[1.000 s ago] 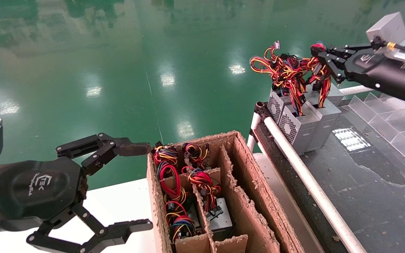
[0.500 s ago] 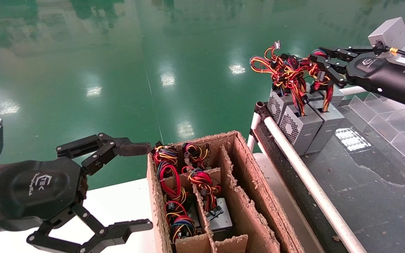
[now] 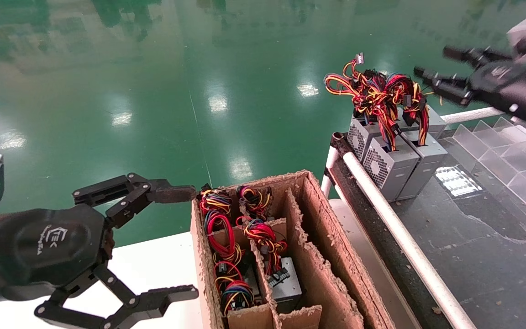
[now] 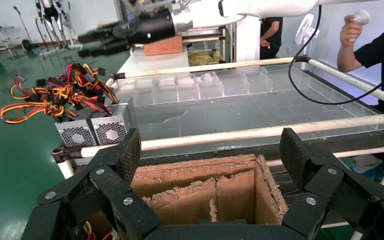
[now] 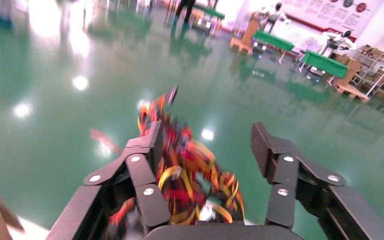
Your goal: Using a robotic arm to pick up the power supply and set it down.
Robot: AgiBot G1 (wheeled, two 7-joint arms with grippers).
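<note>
Three silver-grey power supplies stand side by side at the far end of the dark bench, under a tangled wire bundle [image 3: 381, 93] [image 5: 190, 175]. My right gripper [image 3: 431, 61] [image 5: 207, 137] hovers open just right of and above the wires, holding nothing; it shows in the left wrist view as the right gripper [image 4: 97, 42]. At the lower left my left gripper [image 3: 193, 242] [image 4: 211, 155] stays parked, open and empty, beside the cardboard box [image 3: 322, 228] [image 4: 195, 182].
The box's divided slots hold more power supplies [image 3: 286, 283] with coloured wires [image 3: 219, 228]. A white rail [image 3: 400, 237] edges the bench. Clear plastic dividers [image 3: 509, 151] line its right side. A white table [image 3: 153, 260] lies under the box. A person [image 4: 375, 45] stands beyond the bench.
My right gripper has opened, let go of the wire bundle and pulled back up and to the right. The wires have settled on the units. The left arm has not moved.
</note>
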